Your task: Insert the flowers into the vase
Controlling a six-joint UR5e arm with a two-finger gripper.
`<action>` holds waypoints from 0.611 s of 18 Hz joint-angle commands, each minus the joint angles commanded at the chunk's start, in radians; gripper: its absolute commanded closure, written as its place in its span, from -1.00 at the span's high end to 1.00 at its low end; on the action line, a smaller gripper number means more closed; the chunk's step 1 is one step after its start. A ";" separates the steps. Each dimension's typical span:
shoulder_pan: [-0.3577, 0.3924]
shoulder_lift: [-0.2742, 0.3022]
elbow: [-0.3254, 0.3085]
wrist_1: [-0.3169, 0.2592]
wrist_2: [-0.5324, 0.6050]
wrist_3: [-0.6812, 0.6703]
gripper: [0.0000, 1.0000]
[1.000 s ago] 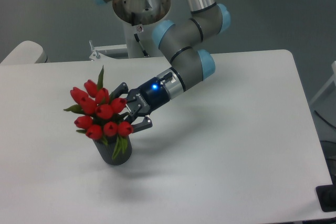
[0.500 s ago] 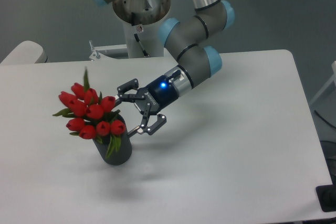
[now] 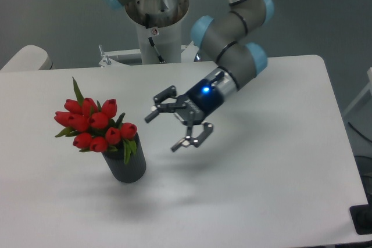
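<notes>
Since a second ago the gripper (image 3: 174,127) has let go of the flowers (image 3: 93,125) and drawn back to the right, and the bunch has tipped further left. In the fixed camera view the arm (image 3: 232,50) reaches down from the far side, its wrist angled toward the near left, fingers spread wide and holding nothing. The flowers stand in the vase (image 3: 125,165) at the near left of the table (image 3: 261,178), leaning left over its rim.

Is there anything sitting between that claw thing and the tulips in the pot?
Nothing visible does. The tool hangs open to the right of the flowers, which already stand in the vase, with only bare table in the gap between them.
</notes>
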 joint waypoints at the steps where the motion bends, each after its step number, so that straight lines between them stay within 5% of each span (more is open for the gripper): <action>1: 0.014 -0.002 0.011 0.000 0.040 -0.009 1.00; 11: 0.057 -0.120 0.227 -0.014 0.391 -0.080 1.00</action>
